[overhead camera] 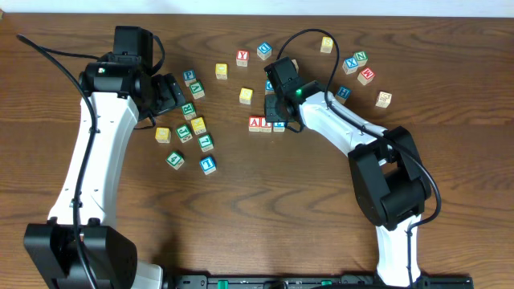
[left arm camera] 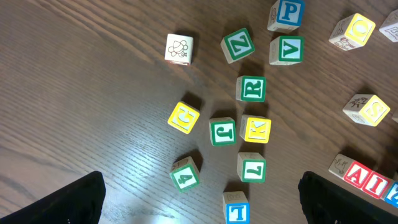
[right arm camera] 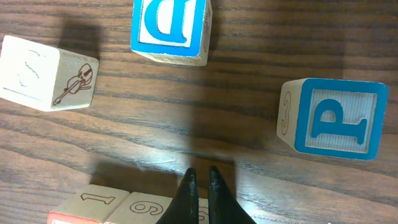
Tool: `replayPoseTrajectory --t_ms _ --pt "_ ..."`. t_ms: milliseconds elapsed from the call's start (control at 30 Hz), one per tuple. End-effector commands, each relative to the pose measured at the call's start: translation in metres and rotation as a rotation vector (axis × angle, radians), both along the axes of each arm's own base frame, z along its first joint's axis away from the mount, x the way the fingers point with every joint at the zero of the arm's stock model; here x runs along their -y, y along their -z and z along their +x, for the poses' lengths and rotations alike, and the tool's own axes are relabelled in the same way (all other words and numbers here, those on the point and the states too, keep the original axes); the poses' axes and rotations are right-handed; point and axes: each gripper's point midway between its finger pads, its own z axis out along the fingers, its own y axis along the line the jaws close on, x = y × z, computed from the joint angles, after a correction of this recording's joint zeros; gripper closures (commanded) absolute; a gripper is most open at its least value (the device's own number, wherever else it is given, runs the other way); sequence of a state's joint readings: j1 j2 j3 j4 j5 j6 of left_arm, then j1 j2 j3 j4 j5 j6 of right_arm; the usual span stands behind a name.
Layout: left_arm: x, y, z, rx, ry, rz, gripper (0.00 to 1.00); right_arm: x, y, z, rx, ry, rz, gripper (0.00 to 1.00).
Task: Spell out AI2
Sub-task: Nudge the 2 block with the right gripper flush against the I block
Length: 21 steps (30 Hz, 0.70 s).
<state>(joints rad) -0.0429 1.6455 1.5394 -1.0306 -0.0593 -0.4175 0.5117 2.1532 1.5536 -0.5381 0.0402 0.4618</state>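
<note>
Row near middle of table: A cube, I cube, blue cube all touching (its face hidden). Right gripper pinched shut above that end, gripping nothing. Left gripper wide open, empty, toward left edge.

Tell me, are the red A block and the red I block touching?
Touching. The left wrist view shows the A block and I block side by side with no gap between.

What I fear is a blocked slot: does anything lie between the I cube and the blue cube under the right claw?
Nothing visible: the blue cube sits right beside the I cube, the shut right claw over it.
</note>
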Motion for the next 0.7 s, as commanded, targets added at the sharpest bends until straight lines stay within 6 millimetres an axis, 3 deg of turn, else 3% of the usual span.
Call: replayPoseTrajectory --t_ms 0,667 --pt "-0.0033 -0.0022 0.0008 0.002 -0.001 0.021 0.02 -0.0003 0.0119 -0.0058 -0.022 -0.02 -0.022 0.98" --pt "-0.0033 -0.0022 0.0008 0.002 -0.001 0.021 0.02 0.0008 0.0131 -0.0084 -0.034 -0.02 -0.027 0.98"
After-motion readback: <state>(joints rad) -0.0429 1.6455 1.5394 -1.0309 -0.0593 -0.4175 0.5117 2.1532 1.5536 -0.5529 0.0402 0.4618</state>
